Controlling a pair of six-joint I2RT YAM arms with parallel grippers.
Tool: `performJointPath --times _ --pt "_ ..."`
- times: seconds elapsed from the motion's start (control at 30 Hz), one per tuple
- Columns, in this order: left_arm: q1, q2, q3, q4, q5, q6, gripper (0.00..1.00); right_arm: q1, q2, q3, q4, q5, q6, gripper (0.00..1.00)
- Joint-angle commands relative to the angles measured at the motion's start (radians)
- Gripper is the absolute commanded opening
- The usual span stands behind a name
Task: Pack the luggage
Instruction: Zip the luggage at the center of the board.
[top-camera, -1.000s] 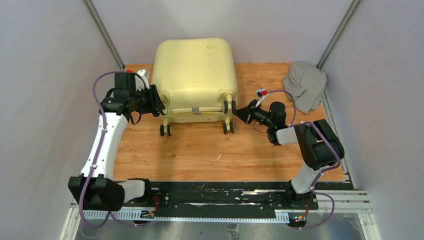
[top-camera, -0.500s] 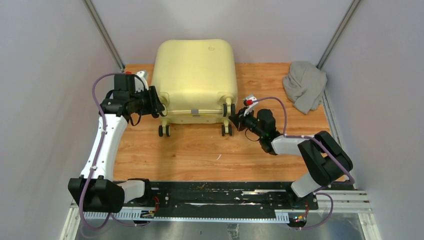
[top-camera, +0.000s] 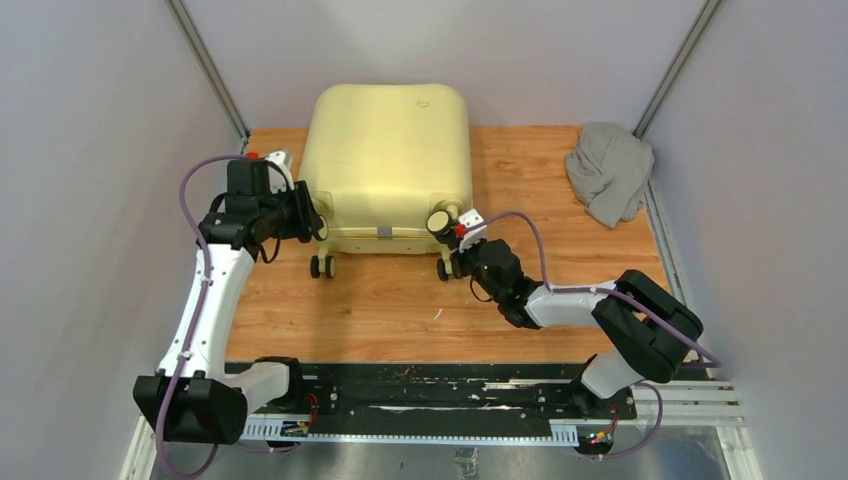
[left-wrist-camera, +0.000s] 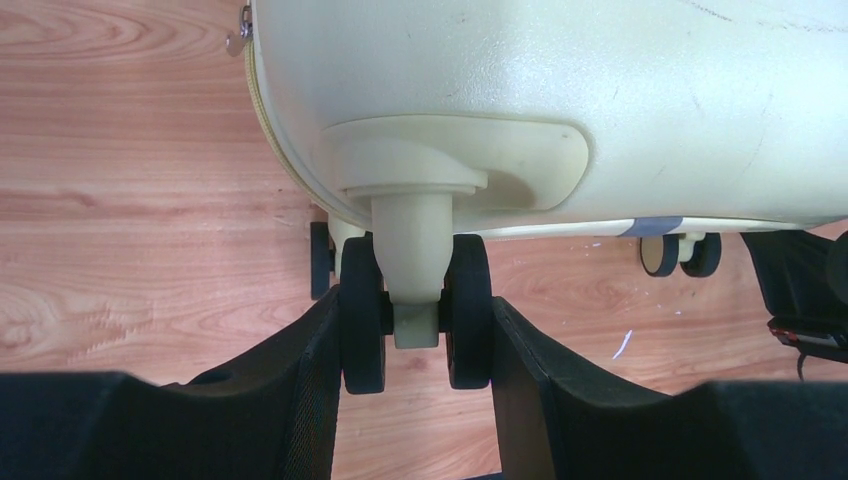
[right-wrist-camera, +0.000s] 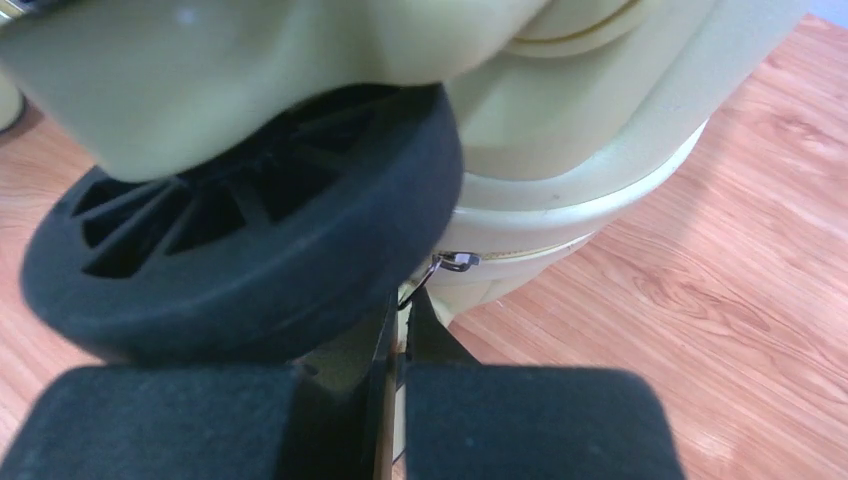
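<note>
Suitcase, pale yellow hard-shell (top-camera: 388, 150): left claw (left-wrist-camera: 415, 310) clamps its black twin wheel (left-wrist-camera: 362, 320); right claw (right-wrist-camera: 400, 318) pinches its metal zipper pull (right-wrist-camera: 452, 262).

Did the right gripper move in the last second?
Yes. The right gripper moved left and nearer, away from the grey cloth.

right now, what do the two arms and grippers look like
Both arms have white links between black joints. The left arm and right arm each carry a purple cable and a red-and-white tag near the wrist. The left gripper and right gripper have blocky black fingers.
</note>
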Motion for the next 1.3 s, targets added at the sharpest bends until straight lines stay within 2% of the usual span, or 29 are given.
performJointPath --times 0.0,0.13,0.27,0.43,0.6,0.63,0.73,0.93,1.07,1.2,1.27 --pt "-0.089 -0.07 0.041 0.185 0.315 -0.092 0.0 0.149 -0.026 0.062 0.042 -0.149 -0.076 0.0" --pt "-0.093 -0.074 0.041 0.195 0.336 -0.121 0.0 0.216 -0.046 0.113 -0.044 -0.107 -0.145 0.0" --pt "-0.105 -0.088 0.0 0.195 0.354 -0.125 0.0 0.227 -0.019 0.165 -0.046 -0.169 -0.112 0.0" --pt "-0.117 -0.113 -0.03 0.195 0.381 -0.126 0.0 0.224 0.036 0.225 -0.068 -0.215 -0.084 0.0" --pt "-0.115 -0.117 0.023 0.18 0.351 -0.087 0.0 0.148 0.0 0.166 -0.076 -0.195 -0.012 0.0" --pt "-0.115 -0.115 0.041 0.178 0.342 -0.079 0.0 0.113 -0.026 0.135 -0.072 -0.192 0.036 0.06" --pt "-0.115 -0.107 0.089 0.173 0.303 -0.044 0.0 0.02 -0.125 0.015 -0.035 -0.169 0.116 0.35" --pt "-0.115 -0.082 0.132 0.154 0.28 -0.006 0.0 -0.083 -0.338 -0.211 -0.053 -0.101 0.18 0.6" --pt "-0.115 -0.079 0.124 0.157 0.268 -0.008 0.0 -0.221 -0.393 -0.303 -0.026 -0.203 0.271 0.67" --pt "-0.115 -0.081 0.125 0.156 0.244 -0.011 0.0 -0.374 -0.329 -0.281 0.01 -0.415 0.334 0.65" --pt "-0.115 -0.082 0.127 0.157 0.239 -0.012 0.0 -0.41 -0.285 -0.263 0.046 -0.495 0.358 0.63"
